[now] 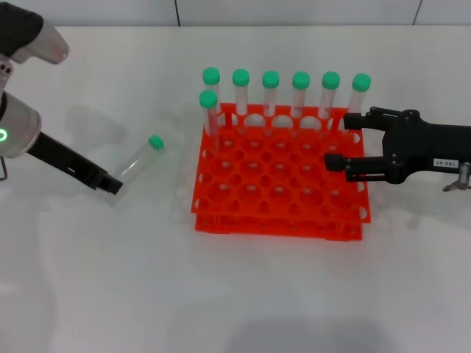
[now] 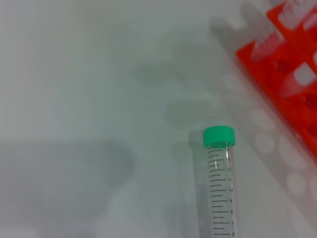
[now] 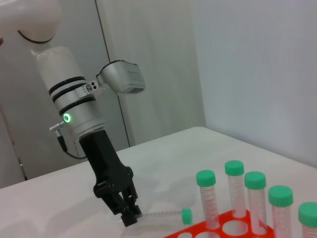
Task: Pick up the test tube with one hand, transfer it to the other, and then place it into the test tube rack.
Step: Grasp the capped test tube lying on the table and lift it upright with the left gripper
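Seven capped tubes point(image 1: 300, 94) in test tube rack point(image 1: 280, 213)

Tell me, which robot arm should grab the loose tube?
Probably the left. Its gripper is right at the clear end of the tube on the table, while the right gripper hovers open over the rack.

A lab setting: an orange rack point(image 1: 280, 187) of green-capped, graduated tubes point(image 1: 300, 92) stands on a plain white table point(image 1: 235, 294) beside bare pale walls point(image 3: 247, 64).

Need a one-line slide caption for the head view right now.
Left pincer grips the tube by its base left of the rack; right pincer waits open over the rack's right edge.
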Available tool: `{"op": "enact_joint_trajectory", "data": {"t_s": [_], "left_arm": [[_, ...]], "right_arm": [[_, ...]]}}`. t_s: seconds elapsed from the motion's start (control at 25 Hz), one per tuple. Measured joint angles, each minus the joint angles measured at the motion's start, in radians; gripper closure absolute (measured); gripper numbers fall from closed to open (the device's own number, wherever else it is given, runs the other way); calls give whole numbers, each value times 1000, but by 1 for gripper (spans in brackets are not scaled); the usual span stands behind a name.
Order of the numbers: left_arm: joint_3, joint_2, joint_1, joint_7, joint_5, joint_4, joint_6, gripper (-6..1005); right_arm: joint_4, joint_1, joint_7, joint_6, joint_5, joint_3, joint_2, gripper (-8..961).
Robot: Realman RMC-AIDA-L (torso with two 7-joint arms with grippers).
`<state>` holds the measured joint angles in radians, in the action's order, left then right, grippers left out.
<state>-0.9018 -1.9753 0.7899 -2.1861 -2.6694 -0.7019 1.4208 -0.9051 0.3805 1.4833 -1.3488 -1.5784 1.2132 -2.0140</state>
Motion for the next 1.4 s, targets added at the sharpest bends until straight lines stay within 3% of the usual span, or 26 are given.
{"op": "enact_joint_trajectory", "data": {"t_s": [0.32, 0.56, 0.76, 0.92, 1.0, 1.4], "left_arm": [[129, 2, -24, 32, 62, -69, -7, 800], [152, 11, -102, 97, 291, -170, -16, 799], [154, 13, -123, 190, 473, -178, -41, 799], [151, 0, -124, 266, 567, -170, -59, 799], [145, -17, -113, 339, 649, -133, -76, 800], [143, -50, -71, 630, 866, 61, -92, 800]], "right_arm": [[0, -1, -1, 1, 4, -3, 0, 107], [-2, -5, -12, -1, 23, -5, 0, 108], [-4, -4, -13, -1, 25, -5, 0, 108], [-5, 1, -23, -2, 26, -4, 0, 109], [-7, 1, -30, -3, 26, -4, 0, 109], [-13, 1, -65, -4, 40, -4, 0, 110]]}}
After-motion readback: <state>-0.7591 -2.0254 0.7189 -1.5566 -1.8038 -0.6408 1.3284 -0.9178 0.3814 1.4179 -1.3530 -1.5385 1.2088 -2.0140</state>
